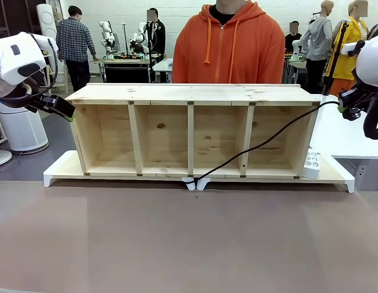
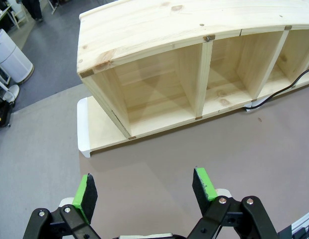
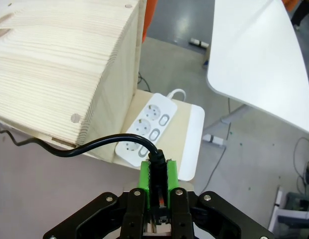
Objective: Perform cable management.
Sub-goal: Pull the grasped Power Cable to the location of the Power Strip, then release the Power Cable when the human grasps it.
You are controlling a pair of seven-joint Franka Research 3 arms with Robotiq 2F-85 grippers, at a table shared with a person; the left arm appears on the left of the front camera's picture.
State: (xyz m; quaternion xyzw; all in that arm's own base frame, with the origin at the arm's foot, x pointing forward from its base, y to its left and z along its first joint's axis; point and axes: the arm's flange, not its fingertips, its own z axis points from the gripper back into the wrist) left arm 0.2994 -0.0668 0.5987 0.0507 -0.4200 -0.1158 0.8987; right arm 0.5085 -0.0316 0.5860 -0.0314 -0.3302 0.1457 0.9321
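The cable (image 1: 268,139) is a thin black cord running from the front middle of the white base board (image 1: 61,168), up across the wooden shelf's (image 1: 192,93) right compartments, to my right gripper (image 1: 342,110) beside the shelf's upper right corner. In the right wrist view, that gripper (image 3: 157,172) is shut on the cable's plug end, and the cord (image 3: 89,148) curves off to the left across the front of the shelf's near corner. A white power strip (image 3: 147,130) lies just below it. My left gripper (image 2: 144,191) hangs open and empty off the shelf's left end (image 1: 62,111).
A person in an orange hoodie (image 1: 228,46) stands right behind the shelf. The power strip (image 1: 311,165) rests on the base board at the shelf's right end. A white table (image 1: 350,137) stands to the right. Bare brown tabletop (image 1: 189,244) stretches in front of the shelf.
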